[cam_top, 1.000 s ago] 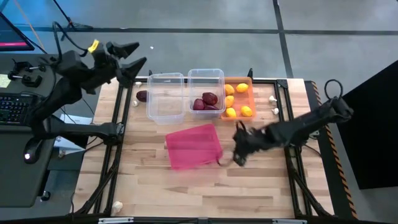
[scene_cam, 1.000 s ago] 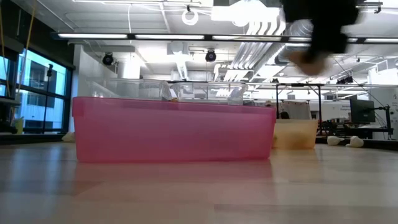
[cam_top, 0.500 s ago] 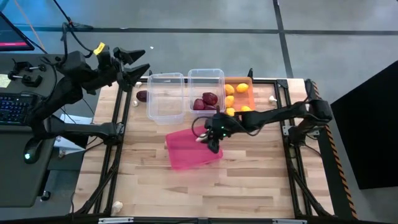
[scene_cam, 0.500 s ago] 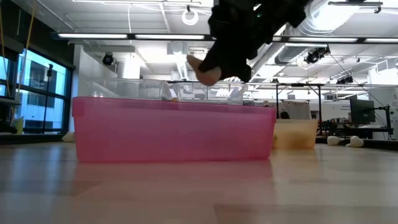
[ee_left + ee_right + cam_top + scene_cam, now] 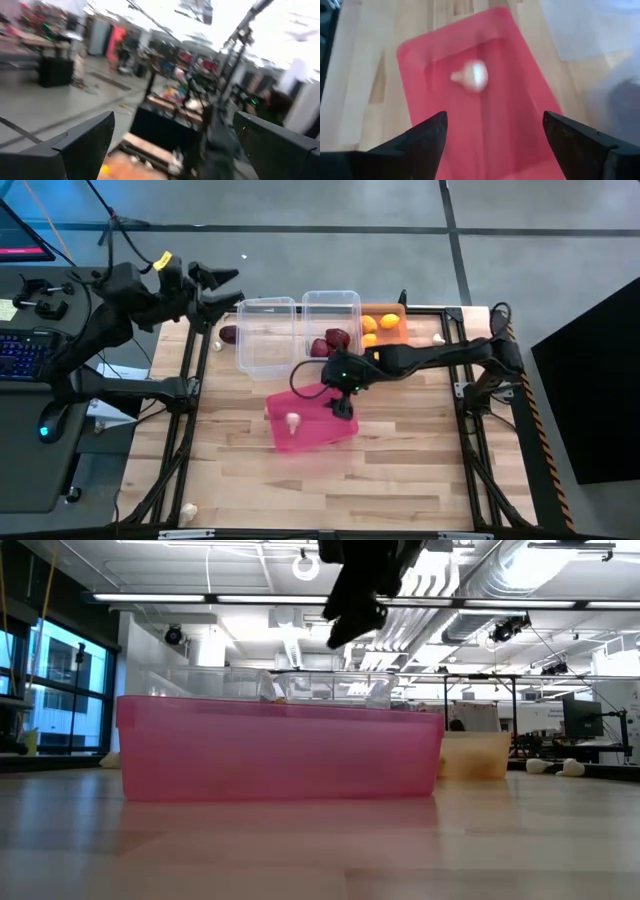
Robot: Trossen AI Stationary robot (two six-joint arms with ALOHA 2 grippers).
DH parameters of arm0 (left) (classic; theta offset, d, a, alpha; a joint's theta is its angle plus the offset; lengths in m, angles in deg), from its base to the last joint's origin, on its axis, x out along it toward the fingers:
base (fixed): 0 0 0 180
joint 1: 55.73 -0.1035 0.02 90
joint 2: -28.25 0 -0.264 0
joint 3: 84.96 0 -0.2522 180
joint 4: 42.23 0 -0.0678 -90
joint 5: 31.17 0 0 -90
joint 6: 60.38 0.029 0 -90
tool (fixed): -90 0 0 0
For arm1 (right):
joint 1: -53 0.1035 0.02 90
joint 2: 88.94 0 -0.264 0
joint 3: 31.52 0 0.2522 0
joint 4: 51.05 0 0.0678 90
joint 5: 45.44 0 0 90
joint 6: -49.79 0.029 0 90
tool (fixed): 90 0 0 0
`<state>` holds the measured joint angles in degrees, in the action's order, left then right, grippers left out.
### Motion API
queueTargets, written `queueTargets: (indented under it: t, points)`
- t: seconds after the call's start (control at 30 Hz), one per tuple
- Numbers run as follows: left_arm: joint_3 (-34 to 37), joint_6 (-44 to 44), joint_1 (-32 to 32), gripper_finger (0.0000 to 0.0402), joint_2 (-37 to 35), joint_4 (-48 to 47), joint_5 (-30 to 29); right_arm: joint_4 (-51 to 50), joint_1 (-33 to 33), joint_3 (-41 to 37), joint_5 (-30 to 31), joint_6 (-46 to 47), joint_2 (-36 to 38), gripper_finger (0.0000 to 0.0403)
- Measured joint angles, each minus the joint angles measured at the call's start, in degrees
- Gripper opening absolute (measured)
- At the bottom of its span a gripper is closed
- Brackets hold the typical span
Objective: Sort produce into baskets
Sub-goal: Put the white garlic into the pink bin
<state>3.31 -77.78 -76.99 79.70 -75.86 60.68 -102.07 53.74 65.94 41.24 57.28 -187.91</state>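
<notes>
High view: the right gripper (image 5: 341,406) hangs over the pink bin's (image 5: 310,430) edge nearest the clear bins (image 5: 297,330), fingers spread wide and holding nothing, with a white garlic bulb (image 5: 292,420) inside that bin. Bare table (image 5: 400,470) lies around the pink bin on its other sides. Beyond the table's far corner, past the clear bins, the left gripper (image 5: 226,286) is moving with fingers wide apart, empty.

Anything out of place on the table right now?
Yes. The pink basket sits skewed, apart from the row of three baskets. One dark red piece lies beside the empty clear basket, and garlic bulbs lie loose, one at the table's front corner.
</notes>
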Motion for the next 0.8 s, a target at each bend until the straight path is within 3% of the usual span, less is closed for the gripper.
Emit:
queueTargets:
  t: [0.17,0.4,0.57,0.8]
  points:
    - [0.0,-0.22,0.0,0.0392,0.37,-9.12,7.41,-9.31,-0.26,0.09,4.71,3.62,3.31,0.0318]
    - [0.0,-3.96,5.68,0.0392,6.89,-29.69,11.5,-11.51,3.73,-14.1,8.74,17.57,14.24,0.0319]
    - [1.11,-8.95,18.83,0.0392,16.18,-43.7,12.04,-11.36,8.12,-23.39,13.88,30.53,22.18,0.0319]
    - [10.84,-27.68,40.52,0.0392,27.14,-43.36,12.5,-5.9,14.39,-32.27,17.66,37.48,28.53,0.0319]
